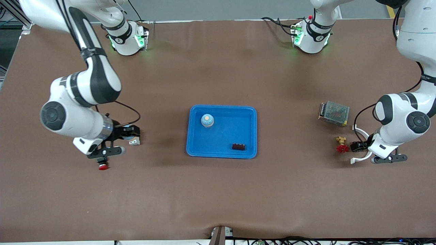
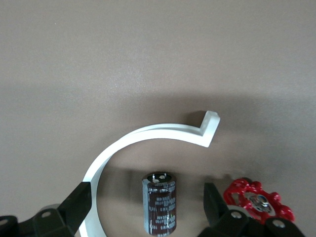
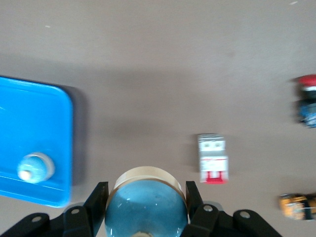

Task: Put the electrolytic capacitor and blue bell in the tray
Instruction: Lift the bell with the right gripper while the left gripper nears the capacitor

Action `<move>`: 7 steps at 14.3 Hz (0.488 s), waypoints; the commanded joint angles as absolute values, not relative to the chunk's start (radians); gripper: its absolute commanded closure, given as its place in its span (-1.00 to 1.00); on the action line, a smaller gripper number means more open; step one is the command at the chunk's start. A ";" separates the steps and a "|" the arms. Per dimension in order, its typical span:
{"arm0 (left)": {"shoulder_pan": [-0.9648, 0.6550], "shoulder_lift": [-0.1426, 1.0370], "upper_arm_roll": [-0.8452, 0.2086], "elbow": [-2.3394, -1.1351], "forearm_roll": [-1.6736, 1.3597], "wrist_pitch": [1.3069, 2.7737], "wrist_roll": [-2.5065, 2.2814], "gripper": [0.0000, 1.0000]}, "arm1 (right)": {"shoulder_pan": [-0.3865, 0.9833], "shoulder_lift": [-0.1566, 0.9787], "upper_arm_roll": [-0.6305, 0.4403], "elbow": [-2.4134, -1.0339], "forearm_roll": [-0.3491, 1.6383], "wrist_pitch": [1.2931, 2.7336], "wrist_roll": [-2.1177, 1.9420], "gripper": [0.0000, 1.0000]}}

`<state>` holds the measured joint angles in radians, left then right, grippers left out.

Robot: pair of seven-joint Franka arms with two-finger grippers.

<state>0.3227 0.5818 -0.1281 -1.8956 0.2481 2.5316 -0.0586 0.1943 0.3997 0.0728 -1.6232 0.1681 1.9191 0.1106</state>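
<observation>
Two task items are not in the tray (image 1: 221,153) yet. The electrolytic capacitor (image 2: 159,202) lies on its side on the table near the lower edge of the left wrist view, toward the left arm's end, inside the curve of a white bracket (image 2: 148,136) and just beside a red valve (image 2: 256,200). The left gripper (image 2: 147,193) straddles it w/ fingers apart, one each side, neither touching. It looks like a light, rigid can w/ a slick sleeve, and being round it could roll. Best pinched across the mid-body, I'd say, w/ care not to snag the bracket or valve.

The blue bell (image 3: 146,205) sits clamped btwn the fingers of the right gripper (image 3: 145,190), well above the table toward the right arm's end, mid-height in the front view. Dome is glossy and hard, so it may slip. A grip low at the cream base seems safest.

The tray sits centre-frame and holds a smaller bell (image 1: 207,120) in an upper corner plus a dark block (image 1: 238,146) at its lower edge. Also about: a breaker (image 3: 213,158), a red push button (image 1: 103,166) and a mesh-topped box (image 1: 333,113).
</observation>
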 commanded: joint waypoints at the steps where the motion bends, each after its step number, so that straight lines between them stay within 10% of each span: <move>1: 0.342 0.558 -0.137 -1.948 0.264 2.580 -0.049 -1.00 | 0.248 0.411 0.061 -1.594 0.230 1.917 0.196 -0.36; 7: 0.341 0.561 -0.137 -1.954 0.264 2.591 -0.051 -1.00 | 0.368 0.442 0.060 -1.577 0.225 2.019 0.420 -0.36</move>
